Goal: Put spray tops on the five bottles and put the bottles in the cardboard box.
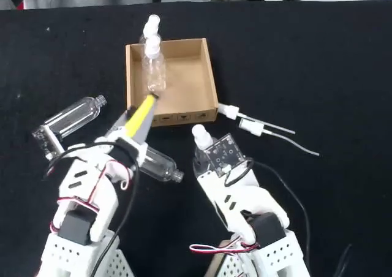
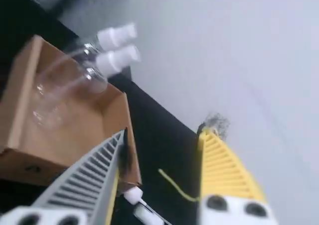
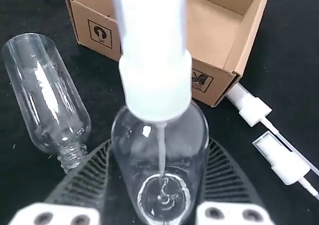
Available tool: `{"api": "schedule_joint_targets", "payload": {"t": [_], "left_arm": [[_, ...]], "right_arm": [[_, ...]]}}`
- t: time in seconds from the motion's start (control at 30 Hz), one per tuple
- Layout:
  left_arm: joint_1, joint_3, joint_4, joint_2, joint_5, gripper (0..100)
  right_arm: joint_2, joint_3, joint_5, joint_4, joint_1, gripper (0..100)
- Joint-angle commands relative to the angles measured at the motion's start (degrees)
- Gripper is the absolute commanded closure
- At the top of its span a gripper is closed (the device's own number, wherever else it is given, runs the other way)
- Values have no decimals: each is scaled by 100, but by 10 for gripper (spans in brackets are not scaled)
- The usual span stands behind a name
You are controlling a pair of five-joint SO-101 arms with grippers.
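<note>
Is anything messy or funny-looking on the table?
Nothing is spilled or broken. Two bottles without tops lie on their sides, one left of the cardboard box, one beside the left arm, and two loose spray tops lie right of the box.

The left arm point(image 1: 86, 185) was seen stretched forward, and the left end effector point(image 2: 162, 135) was held open, its grey and yellow fingers spread apart with nothing gripped between them. The right arm point(image 1: 245, 203) was seen folded nearer its base, and the right end effector point(image 3: 159, 158) was clamped around a bottle point(image 3: 149, 140).
</note>
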Motion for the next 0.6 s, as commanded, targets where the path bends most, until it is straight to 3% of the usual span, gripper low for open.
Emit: {"api": "schedule_joint_targets", "payload": {"t": [0.0,0.17,0.57], "left_arm": [[-163,-233,-123,-53,-193,788],[-207,-479,695,-53,-193,788],[-1648,-734,2127,-53,-686,788]], "right_arm": [[-593,-75,-79,-193,-62,878],[-593,-75,-79,-202,-62,878],[-593,-145,-88,-369,167,875]]}}
